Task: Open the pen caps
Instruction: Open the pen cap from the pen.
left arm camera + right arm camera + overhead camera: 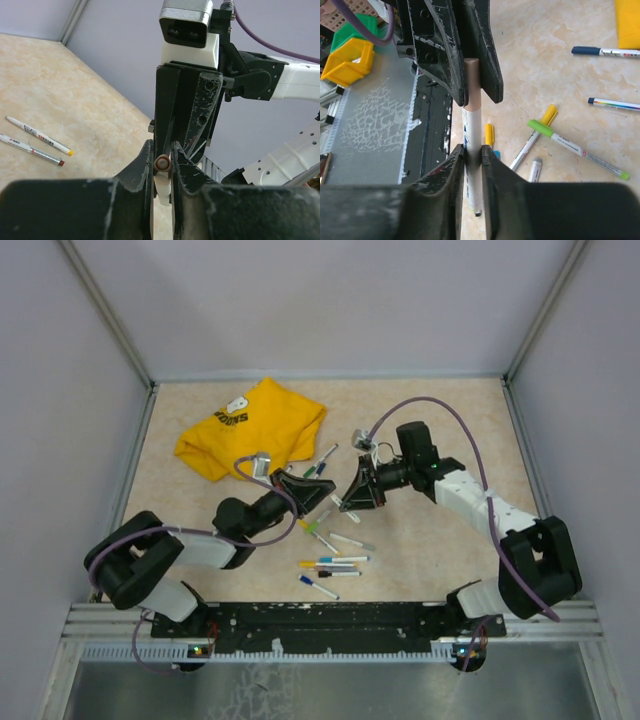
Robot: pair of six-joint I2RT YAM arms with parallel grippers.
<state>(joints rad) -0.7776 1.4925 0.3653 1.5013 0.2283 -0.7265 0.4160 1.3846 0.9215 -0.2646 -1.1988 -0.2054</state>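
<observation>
Both grippers meet over the middle of the table on one pen. My right gripper [472,150] [355,492] is shut on the pen's white barrel [471,125]. My left gripper [162,150] [316,492] is shut on its tan pen cap [472,82] [162,162], which still sits on the barrel's end. The pen is lifted off the table, and its lower tip shows below my right fingers. Several more pens [330,565] lie below the grippers. A green-capped pen [570,145] and a yellow-capped pen lie to the right of the held pen.
A crumpled yellow T-shirt [250,430] lies at the back left. Two pens [40,136] rest on the table left of my left gripper. The black mounting rail [330,620] runs along the near edge. Yellow and green bins [345,60] stand beyond it.
</observation>
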